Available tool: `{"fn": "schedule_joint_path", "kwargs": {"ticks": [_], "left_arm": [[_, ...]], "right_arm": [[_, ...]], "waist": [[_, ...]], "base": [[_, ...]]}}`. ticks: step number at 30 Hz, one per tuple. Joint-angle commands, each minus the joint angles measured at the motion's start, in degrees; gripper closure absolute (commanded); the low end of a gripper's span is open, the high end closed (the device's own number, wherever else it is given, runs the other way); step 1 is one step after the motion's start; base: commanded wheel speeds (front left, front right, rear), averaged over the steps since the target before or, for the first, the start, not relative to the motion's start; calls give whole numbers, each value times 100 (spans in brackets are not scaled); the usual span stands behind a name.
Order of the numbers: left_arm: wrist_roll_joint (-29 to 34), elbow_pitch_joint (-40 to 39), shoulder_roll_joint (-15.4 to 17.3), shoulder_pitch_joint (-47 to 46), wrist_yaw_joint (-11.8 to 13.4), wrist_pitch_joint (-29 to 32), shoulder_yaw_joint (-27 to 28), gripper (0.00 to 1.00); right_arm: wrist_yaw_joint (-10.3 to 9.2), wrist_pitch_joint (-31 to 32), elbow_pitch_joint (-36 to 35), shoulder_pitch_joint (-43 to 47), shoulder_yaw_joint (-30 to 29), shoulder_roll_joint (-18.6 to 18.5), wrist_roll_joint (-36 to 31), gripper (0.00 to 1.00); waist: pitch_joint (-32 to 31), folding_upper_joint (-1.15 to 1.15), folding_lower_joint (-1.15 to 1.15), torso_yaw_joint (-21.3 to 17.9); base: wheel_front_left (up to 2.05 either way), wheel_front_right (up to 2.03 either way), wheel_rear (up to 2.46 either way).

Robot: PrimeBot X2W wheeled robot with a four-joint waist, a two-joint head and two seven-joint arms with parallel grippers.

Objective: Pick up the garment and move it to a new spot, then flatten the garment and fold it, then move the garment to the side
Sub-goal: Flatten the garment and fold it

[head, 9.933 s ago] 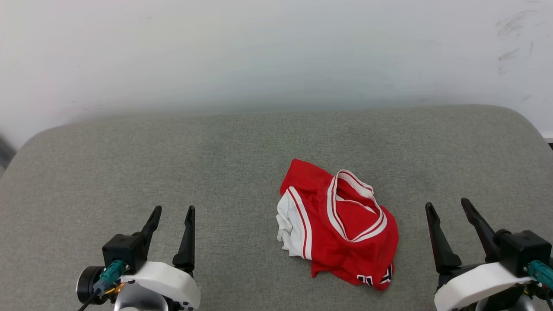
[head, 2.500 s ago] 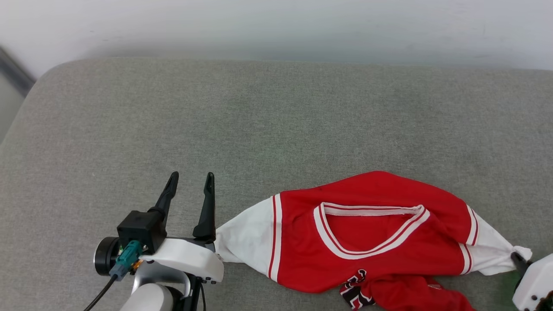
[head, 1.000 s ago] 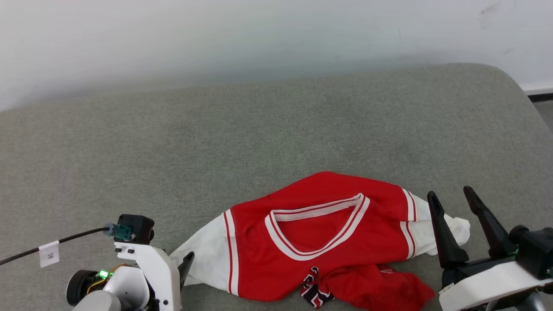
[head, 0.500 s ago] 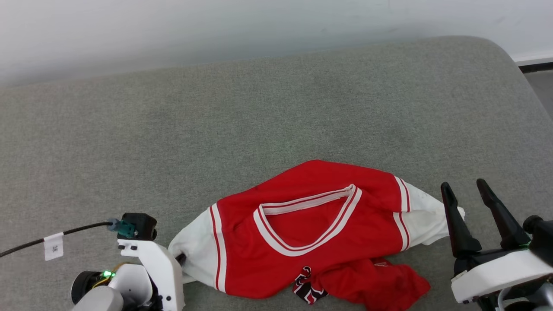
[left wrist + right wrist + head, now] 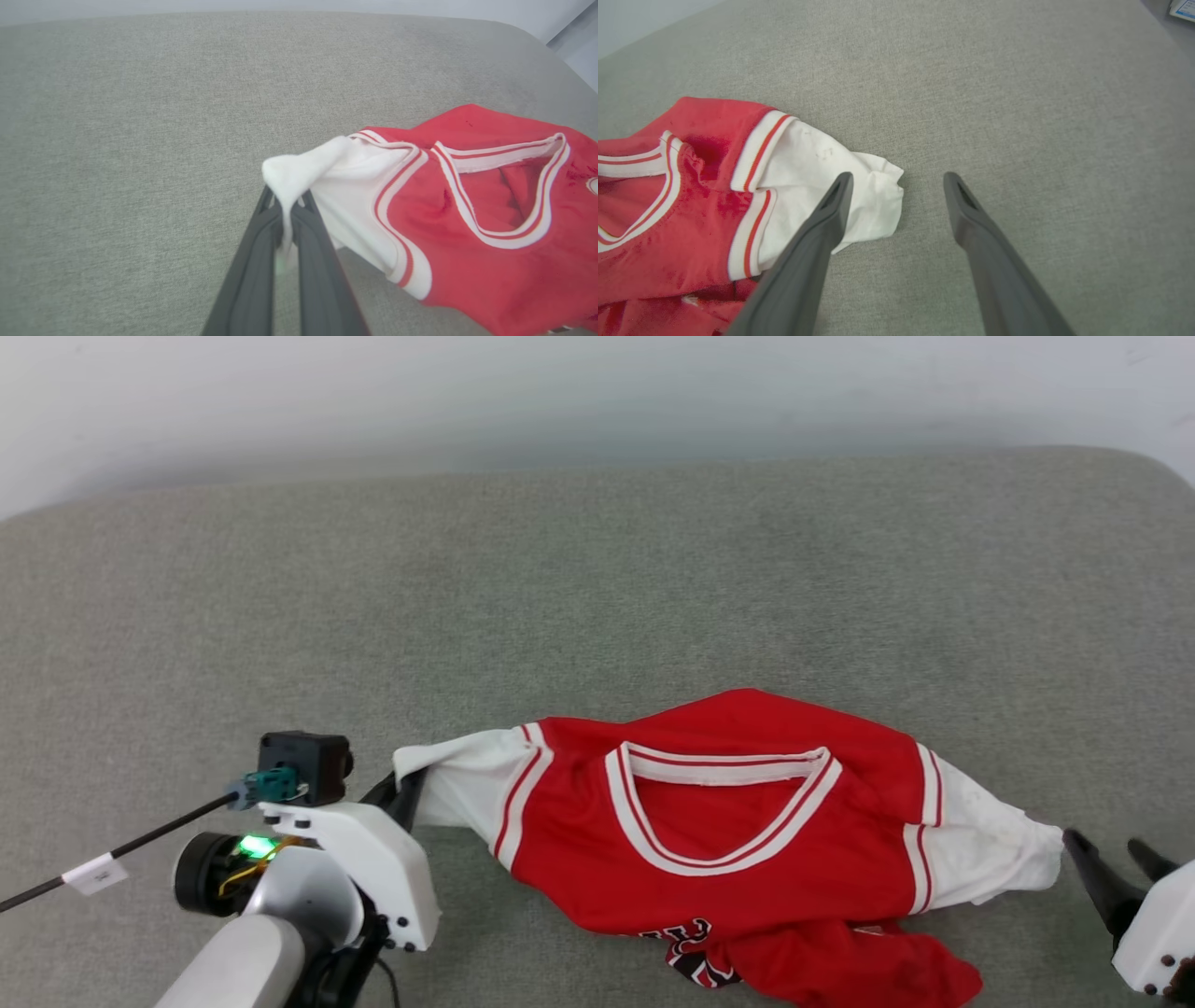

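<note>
The red jersey shirt with white sleeves and a red-and-white striped V-neck collar (image 5: pixel 794 896) lies spread sideways on the grey upholstered cushion (image 5: pixel 597 597), its lower part bunched at the near edge. The left tool (image 5: pixel 286 205) is clamped tight on the end of one white sleeve. The right tool (image 5: pixel 896 179) is spread wide and holds nothing, at the end of the other sleeve

Grey padded surface (image 5: pixel 597 588): open across the far half and at both ends, free for passage up to the pale wall (image 5: pixel 597 392).
Garment (image 5: pixel 738 859): spread along the near edge, hem bunched; blocks the near middle.
Left gripper (image 5: pixel 286 210): clamped on one white sleeve tip.
Right gripper (image 5: pixel 896 177): fingers spread beside the other sleeve end, bare surface between the tips.
</note>
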Motion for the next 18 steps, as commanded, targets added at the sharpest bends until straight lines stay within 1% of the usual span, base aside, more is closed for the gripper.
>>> {"fn": "schedule_joint_path", "kwargs": {"ticks": [1,4,7,10,13,15,16,18], "left_arm": [[50,-79,-36,-82,32,-46,-26,100],[130,-221,-95,-176,42,-90,-87,100],[181,-262,-170,-253,22,-125,-163,100],[210,-263,-209,-308,5,-158,-210,100],[208,-223,-252,-340,-18,-205,-242,100],[193,-197,-270,-321,-25,-228,-249,100],[188,-189,-270,-310,-25,-235,-246,100],[159,-169,-260,-271,-26,-254,-232,100]], "right_arm": [[-2,297,143,-163,4,-102,118,0],[-2,971,467,-388,87,-227,337,0],[-2,1408,749,-620,227,-317,445,0],[-3,1803,1031,-750,366,-299,481,0],[-2,2137,1287,-774,415,-170,488,0],[-2,2241,1368,-785,421,-88,521,65],[-2,2250,1372,-796,431,-76,516,100],[-1,2213,1328,-827,418,-86,531,100]], "waist": [[72,0,0,73],[186,0,0,192],[290,0,0,308],[362,0,0,394],[384,0,0,448],[372,0,0,468],[364,0,0,469],[334,0,0,454]], "base": [[0,0,0],[0,0,0],[0,0,0],[0,0,0],[0,0,0],[0,0,0],[0,0,0],[0,0,0]]}}
